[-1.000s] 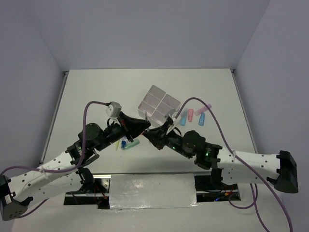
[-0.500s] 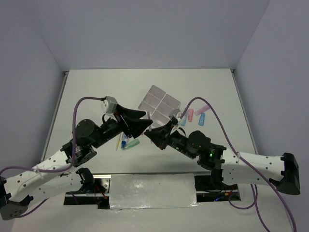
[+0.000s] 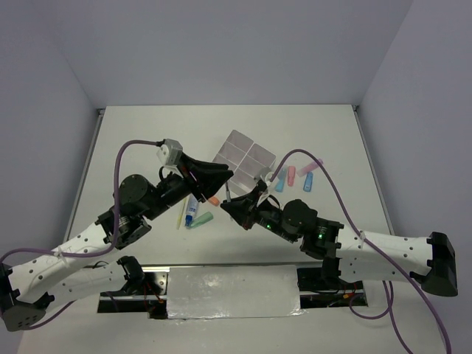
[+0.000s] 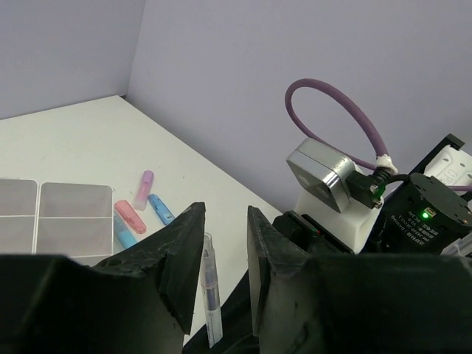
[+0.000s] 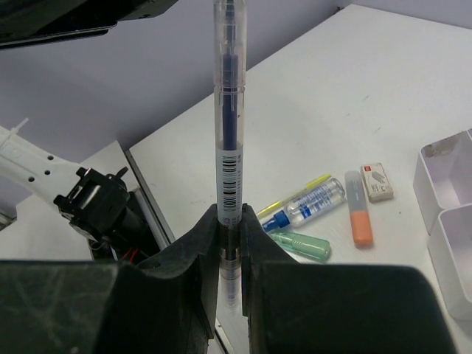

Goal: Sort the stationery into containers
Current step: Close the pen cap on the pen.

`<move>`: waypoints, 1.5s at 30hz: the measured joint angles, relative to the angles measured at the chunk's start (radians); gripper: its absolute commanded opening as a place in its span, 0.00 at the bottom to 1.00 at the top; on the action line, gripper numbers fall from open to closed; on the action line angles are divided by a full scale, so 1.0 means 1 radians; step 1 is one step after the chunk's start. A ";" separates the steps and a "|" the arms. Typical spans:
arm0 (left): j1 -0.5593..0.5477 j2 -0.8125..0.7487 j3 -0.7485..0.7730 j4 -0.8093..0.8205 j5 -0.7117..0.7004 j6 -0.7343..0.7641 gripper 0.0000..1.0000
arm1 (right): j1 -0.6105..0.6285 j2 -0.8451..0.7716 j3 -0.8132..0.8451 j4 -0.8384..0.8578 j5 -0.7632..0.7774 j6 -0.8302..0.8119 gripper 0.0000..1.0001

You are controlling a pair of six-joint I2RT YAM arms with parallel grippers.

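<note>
1. Check the right gripper. Its jaws are closed narrow on the lower barrel of a clear pen with a dark blue core and a barcode label. The pen stands upright in the grip, raised above the table.

2. Check the left gripper. Its jaws stand partly apart, with a gap wider than the pen. In the left wrist view the pen's upper end sits inside that gap, close to one finger. You cannot tell whether it touches that finger, and no clamping is visible.

3. Locate both grippers in the top view. The left gripper and the right gripper meet tip to tip just in front of the white box, which has six compartments.

4. Confirm the loose stationery on the table:
   - Near the left arm, grouped together: a yellow pen, a blue-capped tube, a green highlighter, an orange highlighter and an eraser.
   - Right of the box: a light blue highlighter, a pink highlighter, a second blue highlighter and a lilac highlighter
</note>
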 measured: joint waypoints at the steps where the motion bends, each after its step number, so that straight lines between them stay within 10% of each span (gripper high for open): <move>1: 0.000 0.000 0.000 -0.001 -0.004 -0.001 0.38 | 0.000 0.000 0.000 0.000 0.000 0.000 0.00; 15: 0.000 0.000 -0.003 -0.023 -0.042 -0.004 0.43 | 0.000 0.000 0.005 -0.017 0.000 -0.006 0.00; 33: 0.000 0.015 -0.005 -0.034 -0.036 -0.005 0.00 | 0.000 0.000 0.025 -0.047 0.017 -0.021 0.00; 45: 0.024 -0.020 -0.124 0.217 -0.084 -0.046 0.00 | -0.064 0.122 0.264 -0.249 -0.029 -0.132 0.00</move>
